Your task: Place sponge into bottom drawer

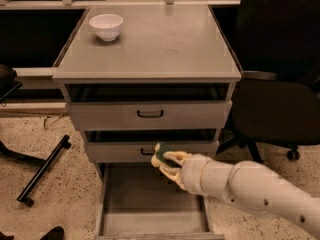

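Observation:
My gripper (165, 163) is shut on the sponge (161, 155), a small block with a dark green top held between pale fingers (172, 157). It hangs in front of the middle drawer's handle, just above the back of the open bottom drawer (150, 204). That drawer is pulled out and shows a plain grey inside with nothing in it. My white arm reaches in from the lower right.
A white bowl (106, 26) stands on the cabinet top (165, 44) at the back left. The top drawer (150, 115) and the middle drawer (120, 151) are pulled out slightly. A black office chair (280, 109) stands to the right. A black bar (42, 170) lies on the floor to the left.

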You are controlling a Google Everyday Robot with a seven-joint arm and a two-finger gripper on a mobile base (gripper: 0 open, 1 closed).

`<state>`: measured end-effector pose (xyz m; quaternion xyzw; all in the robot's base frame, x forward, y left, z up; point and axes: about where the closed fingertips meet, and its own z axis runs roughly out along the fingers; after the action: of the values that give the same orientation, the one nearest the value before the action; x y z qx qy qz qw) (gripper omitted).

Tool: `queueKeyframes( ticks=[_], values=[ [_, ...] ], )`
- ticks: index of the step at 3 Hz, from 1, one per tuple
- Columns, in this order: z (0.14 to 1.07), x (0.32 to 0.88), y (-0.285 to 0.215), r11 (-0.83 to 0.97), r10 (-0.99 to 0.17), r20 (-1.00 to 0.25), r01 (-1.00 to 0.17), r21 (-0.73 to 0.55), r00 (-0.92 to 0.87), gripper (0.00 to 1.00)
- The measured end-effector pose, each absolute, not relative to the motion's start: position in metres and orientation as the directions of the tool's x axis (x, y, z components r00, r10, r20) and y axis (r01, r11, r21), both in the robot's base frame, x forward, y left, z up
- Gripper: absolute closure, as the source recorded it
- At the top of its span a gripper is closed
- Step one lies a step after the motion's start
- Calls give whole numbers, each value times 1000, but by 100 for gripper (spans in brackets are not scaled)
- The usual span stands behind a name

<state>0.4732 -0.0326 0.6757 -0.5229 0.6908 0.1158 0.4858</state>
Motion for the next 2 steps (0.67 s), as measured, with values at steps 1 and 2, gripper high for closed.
queueKeyframes(
  ticks=[1,2],
  values=[
    [573,454,-16,452,-587,-807,-855,-254,-71,100],
    [503,450,0,461,-550,-825,-870,-174,-127,100]
  ],
)
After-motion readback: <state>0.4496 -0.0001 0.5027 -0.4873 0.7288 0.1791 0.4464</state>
